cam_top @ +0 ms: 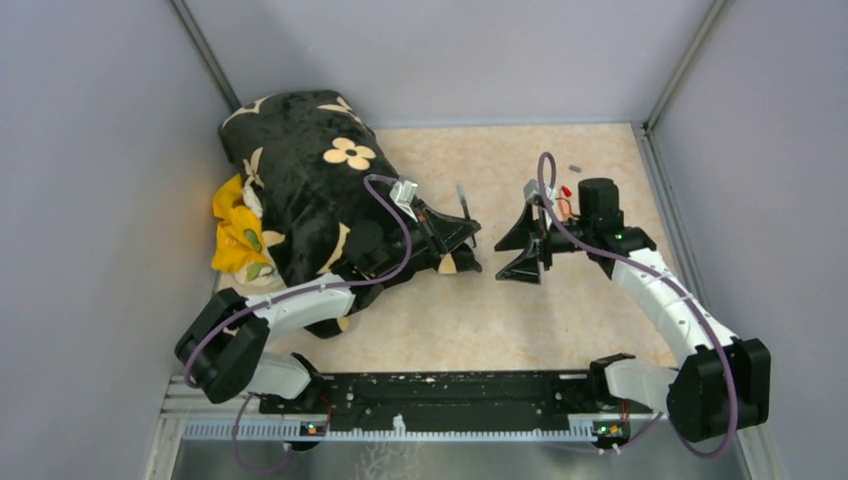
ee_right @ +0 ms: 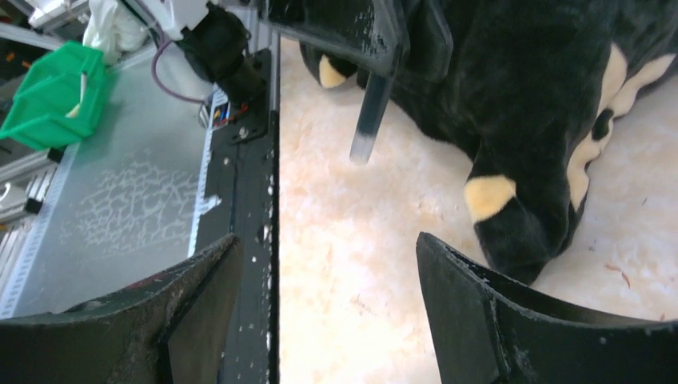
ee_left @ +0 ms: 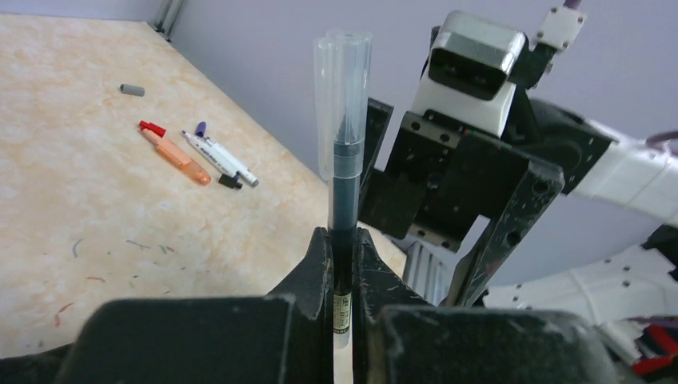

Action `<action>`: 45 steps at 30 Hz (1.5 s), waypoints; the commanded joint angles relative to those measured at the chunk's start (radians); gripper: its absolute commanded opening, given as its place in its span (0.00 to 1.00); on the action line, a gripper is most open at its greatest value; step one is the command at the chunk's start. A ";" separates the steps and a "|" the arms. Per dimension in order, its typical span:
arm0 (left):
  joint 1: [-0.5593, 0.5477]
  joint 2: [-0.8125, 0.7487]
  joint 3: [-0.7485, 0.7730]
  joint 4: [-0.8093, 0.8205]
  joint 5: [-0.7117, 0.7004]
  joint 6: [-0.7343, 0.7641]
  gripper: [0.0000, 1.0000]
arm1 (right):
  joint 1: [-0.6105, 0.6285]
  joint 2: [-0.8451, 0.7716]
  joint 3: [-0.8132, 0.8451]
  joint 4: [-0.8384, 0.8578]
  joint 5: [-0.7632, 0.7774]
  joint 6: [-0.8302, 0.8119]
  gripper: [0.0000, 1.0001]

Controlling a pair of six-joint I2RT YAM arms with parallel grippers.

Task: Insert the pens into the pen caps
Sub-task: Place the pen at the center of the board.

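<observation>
My left gripper (ee_left: 344, 244) is shut on the thin dark pen (ee_left: 344, 184) and holds it upright above the table; a clear cap (ee_left: 344, 80) sits over its upper end. In the top view the left gripper (cam_top: 462, 233) faces my right gripper (cam_top: 512, 255), which is open and empty a short way to the right. In the right wrist view the right gripper (ee_right: 324, 240) is wide open, with the pen's lower end (ee_right: 368, 120) ahead of it. An orange marker (ee_left: 180, 158) with a red cap (ee_left: 150, 128), white markers (ee_left: 220, 156) and a grey cap (ee_left: 132, 90) lie on the table.
A black plush bag with cream flowers (cam_top: 310, 190) lies at the left on a yellow cloth (cam_top: 235, 235), under my left arm. The grey cap (cam_top: 575, 168) lies near the back right. Grey walls enclose the table. A green bin (ee_right: 48, 104) stands beyond the near edge.
</observation>
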 commanded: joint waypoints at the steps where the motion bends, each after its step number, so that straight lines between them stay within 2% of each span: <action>1: -0.030 0.050 0.046 0.120 -0.095 -0.148 0.00 | 0.031 0.028 -0.034 0.411 0.046 0.321 0.77; 3: -0.049 0.058 0.055 0.125 -0.136 -0.137 0.00 | 0.040 0.044 -0.054 0.543 0.044 0.464 0.75; 4: -0.055 0.061 0.060 0.125 -0.148 -0.133 0.00 | 0.047 0.052 -0.061 0.586 0.046 0.524 0.70; 10: -0.070 0.082 0.073 0.139 -0.175 -0.136 0.00 | 0.088 0.075 -0.101 0.799 0.040 0.732 0.63; 12: -0.074 0.088 0.074 0.147 -0.176 -0.139 0.00 | 0.090 0.082 -0.119 0.872 0.043 0.794 0.58; 18: -0.079 0.102 0.071 0.155 -0.179 -0.139 0.00 | 0.092 0.095 -0.131 0.977 0.044 0.892 0.27; 20: -0.078 0.106 0.067 0.155 -0.181 -0.139 0.00 | 0.092 0.098 -0.134 0.980 0.047 0.900 0.19; 23: -0.079 0.110 0.062 0.164 -0.182 -0.142 0.00 | 0.092 0.105 -0.139 0.975 0.054 0.898 0.00; 25: -0.079 0.109 0.056 0.171 -0.185 -0.141 0.07 | 0.092 0.108 -0.138 0.945 0.059 0.872 0.00; 28: -0.078 0.083 0.037 0.160 -0.203 -0.116 0.24 | 0.089 0.110 -0.120 0.854 0.049 0.791 0.00; 34: -0.077 -0.054 -0.058 0.059 -0.252 0.025 0.63 | 0.008 0.113 -0.061 0.645 -0.018 0.584 0.00; 37: -0.076 -0.146 -0.104 -0.057 -0.269 0.118 0.71 | -0.030 0.112 -0.037 0.526 -0.001 0.465 0.00; 39: -0.076 -0.209 -0.126 -0.150 -0.282 0.171 0.74 | -0.041 0.119 -0.005 0.382 0.057 0.332 0.00; 41: -0.076 -0.271 -0.141 -0.252 -0.332 0.206 0.77 | -0.042 0.142 0.041 0.234 0.177 0.169 0.00; 45: -0.073 -0.382 -0.173 -0.367 -0.389 0.297 0.85 | -0.041 0.252 0.128 0.123 0.461 0.048 0.00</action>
